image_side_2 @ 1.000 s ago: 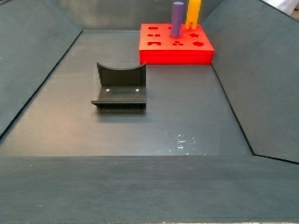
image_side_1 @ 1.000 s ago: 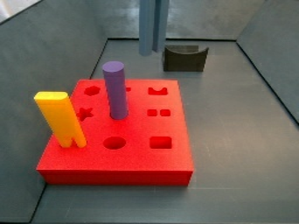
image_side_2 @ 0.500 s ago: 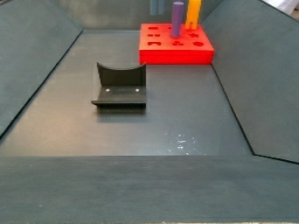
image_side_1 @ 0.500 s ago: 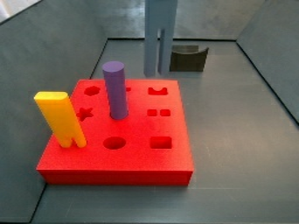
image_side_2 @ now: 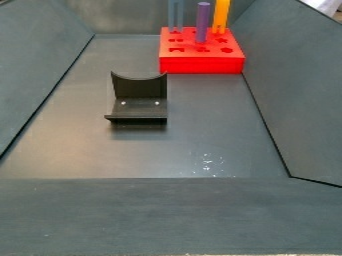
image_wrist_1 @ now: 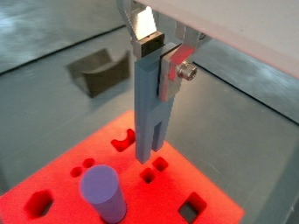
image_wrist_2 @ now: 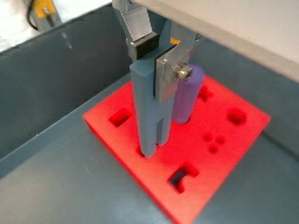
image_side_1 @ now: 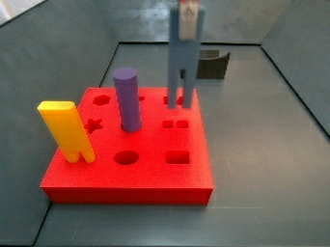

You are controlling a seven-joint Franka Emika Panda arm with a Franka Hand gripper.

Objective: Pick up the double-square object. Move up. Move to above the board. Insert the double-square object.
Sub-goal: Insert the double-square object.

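The gripper (image_wrist_1: pixel 162 54), fingers clamped on the double-square object (image_wrist_1: pixel 149 109) over the board (image_side_1: pixel 142 178) near the worktop's far edge, risks jamming it if the bars miss the two small square holes (image_side_1: pixel 177 123).

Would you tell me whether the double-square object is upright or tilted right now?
Upright: in a side view the double-square object hangs vertically over the board, clamped by the gripper at its top.

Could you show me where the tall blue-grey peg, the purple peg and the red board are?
double-square object (image_side_1: pixel 179 68), a side view, middle of its two bars, held in the pincer above the board.
purple peg (image_side_1: pixel 127 99), a side view, middle of its shaft.
board (image_side_1: pixel 129 191), a side view, front wall.
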